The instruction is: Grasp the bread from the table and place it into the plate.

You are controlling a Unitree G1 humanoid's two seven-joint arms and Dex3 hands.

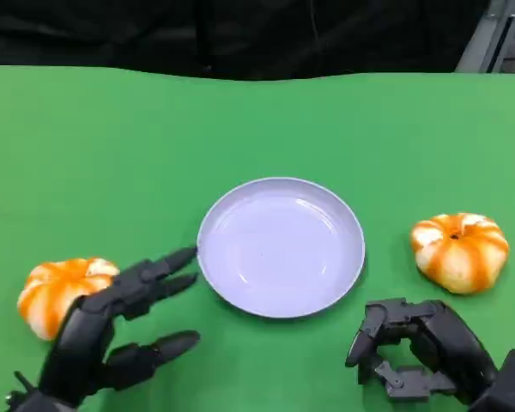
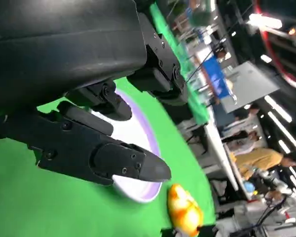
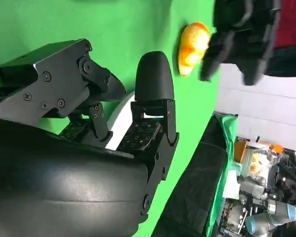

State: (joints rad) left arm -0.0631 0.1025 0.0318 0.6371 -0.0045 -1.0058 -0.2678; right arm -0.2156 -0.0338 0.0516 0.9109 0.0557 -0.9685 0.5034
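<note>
Two orange-and-white pumpkin-shaped breads lie on the green table: one bread (image 1: 62, 292) at the left, one bread (image 1: 460, 250) at the right. A round pale lavender plate (image 1: 281, 246) sits between them, with nothing on it. My left hand (image 1: 112, 330) hovers just right of the left bread, fingers spread toward the plate, holding nothing. My right hand (image 1: 421, 348) is low at the front right, below the right bread, fingers curled in on nothing. The left wrist view has the plate (image 2: 138, 136) and the right bread (image 2: 185, 212). The right wrist view has the left bread (image 3: 193, 47) beside my left hand (image 3: 241, 34).
The green table (image 1: 112, 146) runs to a dark backdrop at the far edge. A metal frame (image 1: 489, 39) stands at the back right. In the left wrist view, people (image 2: 259, 160) and benches are beyond the table.
</note>
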